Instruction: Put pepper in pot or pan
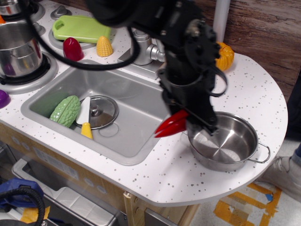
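The slim glossy red pepper (171, 125) hangs in the air, its pointed end aimed left over the sink's right edge. My black gripper (196, 121) is shut on its stem end, just above the left rim of the pan. The wide shallow steel pan (235, 141) with two wire loop handles sits on the white counter at the right, with nothing inside it. My arm hides part of the pan's left rim.
The grey sink (127, 113) holds a green vegetable (66, 111), a steel lid (100, 112) and a white and yellow piece (85, 118). A taller steel pot (16, 49) stands at far left. A dark red toy (73, 48), corn (104, 46), green board (80, 28) and orange pumpkin (225, 55) sit behind.
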`<state>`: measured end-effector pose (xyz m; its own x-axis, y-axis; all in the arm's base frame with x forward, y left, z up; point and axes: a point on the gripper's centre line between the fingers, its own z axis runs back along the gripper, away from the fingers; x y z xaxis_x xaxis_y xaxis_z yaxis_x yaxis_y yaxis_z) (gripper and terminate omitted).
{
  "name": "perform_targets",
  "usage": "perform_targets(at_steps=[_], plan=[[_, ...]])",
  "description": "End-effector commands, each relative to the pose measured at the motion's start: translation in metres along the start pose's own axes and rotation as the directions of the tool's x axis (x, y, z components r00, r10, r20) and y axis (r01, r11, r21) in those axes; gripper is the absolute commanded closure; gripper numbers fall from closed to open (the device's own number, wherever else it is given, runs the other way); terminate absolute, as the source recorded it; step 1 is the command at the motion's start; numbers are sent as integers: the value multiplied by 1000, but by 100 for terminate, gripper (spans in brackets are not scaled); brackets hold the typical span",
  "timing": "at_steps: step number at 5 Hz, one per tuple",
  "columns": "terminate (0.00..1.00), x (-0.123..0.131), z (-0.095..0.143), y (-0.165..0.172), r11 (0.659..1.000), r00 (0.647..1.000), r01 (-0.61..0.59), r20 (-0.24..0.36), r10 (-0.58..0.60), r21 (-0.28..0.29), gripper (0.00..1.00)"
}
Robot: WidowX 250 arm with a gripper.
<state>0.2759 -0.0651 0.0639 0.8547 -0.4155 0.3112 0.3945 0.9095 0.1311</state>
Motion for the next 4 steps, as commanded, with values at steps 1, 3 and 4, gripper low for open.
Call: perform_targets(at_steps=[1, 3, 4], plan=[[0, 23, -12, -6, 999, 996, -6, 89, 9, -31, 0], [0, 25, -20, -13, 1000, 992, 8, 126, -5, -26, 0], [0, 25, -20, -13, 1000, 992, 8, 126, -5, -26, 0]])
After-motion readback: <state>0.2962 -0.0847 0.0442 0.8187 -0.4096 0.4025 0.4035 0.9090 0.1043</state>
